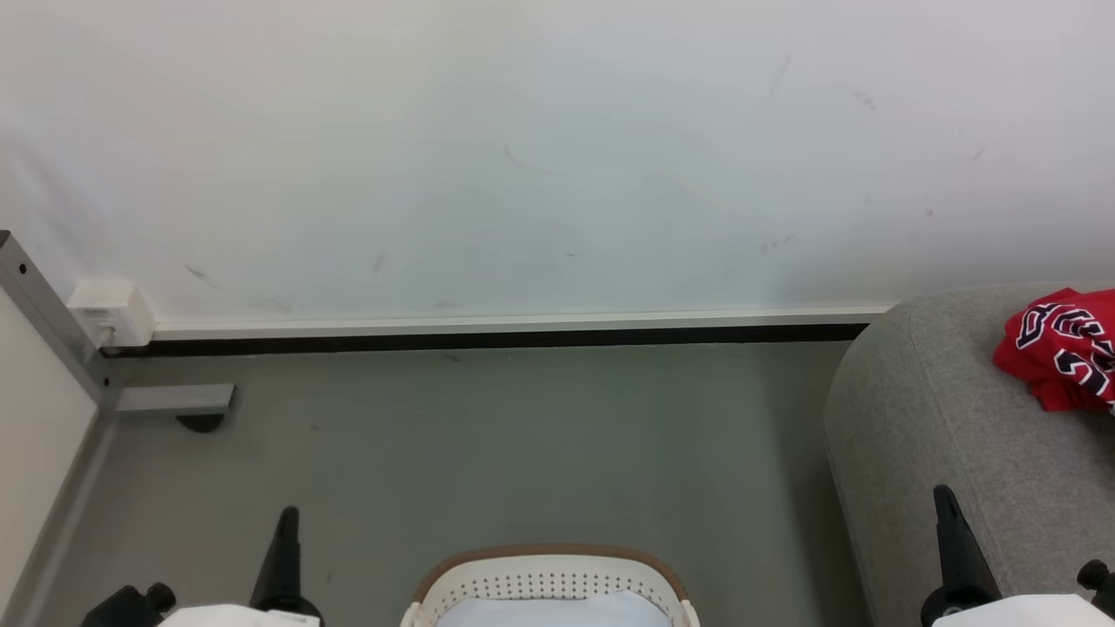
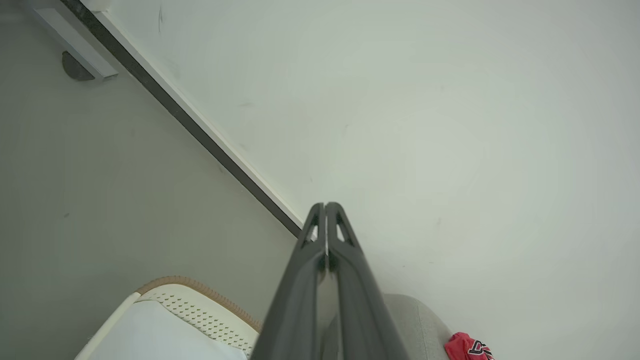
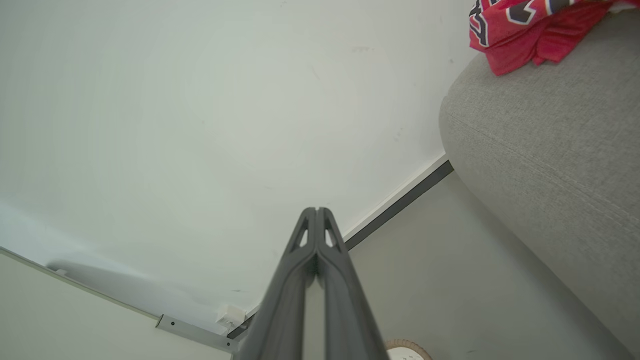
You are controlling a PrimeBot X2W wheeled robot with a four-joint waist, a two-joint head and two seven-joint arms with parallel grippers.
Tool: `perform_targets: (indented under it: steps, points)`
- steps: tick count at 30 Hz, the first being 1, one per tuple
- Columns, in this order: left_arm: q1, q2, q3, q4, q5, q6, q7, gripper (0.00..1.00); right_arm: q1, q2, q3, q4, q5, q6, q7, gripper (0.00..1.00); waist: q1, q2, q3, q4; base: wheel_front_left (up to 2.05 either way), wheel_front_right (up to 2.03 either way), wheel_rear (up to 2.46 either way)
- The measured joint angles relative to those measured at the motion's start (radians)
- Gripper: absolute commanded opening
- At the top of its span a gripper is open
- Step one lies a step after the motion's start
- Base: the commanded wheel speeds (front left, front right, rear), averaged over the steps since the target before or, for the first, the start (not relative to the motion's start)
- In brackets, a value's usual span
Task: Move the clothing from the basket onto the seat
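Red clothing (image 1: 1064,348) with black-and-white lettering lies crumpled on the grey seat (image 1: 932,409) at the right edge of the head view; it shows too in the right wrist view (image 3: 530,30) and the left wrist view (image 2: 467,347). The off-white basket (image 1: 549,579) with its brown rim sits at the bottom centre, plain white fabric (image 1: 557,610) inside it. My left gripper (image 1: 287,515) stands shut at the lower left, empty, left of the basket. My right gripper (image 1: 942,496) is shut and empty in front of the seat. In the wrist views the left gripper (image 2: 326,206) and the right gripper (image 3: 316,210) have their fingers pressed together.
A white wall (image 1: 557,157) with a dark skirting strip (image 1: 488,340) closes the far side. A metal-framed panel (image 1: 35,374) with a foot (image 1: 179,402) stands at the left. Grey floor (image 1: 523,444) lies open between panel, basket and seat.
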Motion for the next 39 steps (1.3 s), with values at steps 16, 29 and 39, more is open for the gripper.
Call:
perform_targets:
  steps: [16, 29, 39]
  points:
    - [-0.013, 0.0, 0.014, -0.002, -0.174, -0.01, 0.047, 0.0, -0.017, -0.002, -0.033, -0.002, 0.17, 0.0, 0.042, 0.0, 0.0, 0.0001, 0.006, 0.008, 0.0, 0.0, 0.0]
    - [-0.026, 0.001, 0.028, -0.005, -0.301, -0.016, 0.079, 0.0, -0.02, -0.002, -0.058, -0.003, 0.287, 0.0, 0.073, 0.0, 0.0, 0.0, 0.01, 0.014, 0.0, 0.0, 0.0]
    - [-0.034, 0.001, 0.036, -0.006, -0.393, -0.025, 0.104, 0.0, -0.025, -0.003, -0.075, -0.005, 0.364, 0.0, 0.095, 0.0, 0.0, 0.0, 0.014, 0.019, 0.0, 0.0, 0.0]
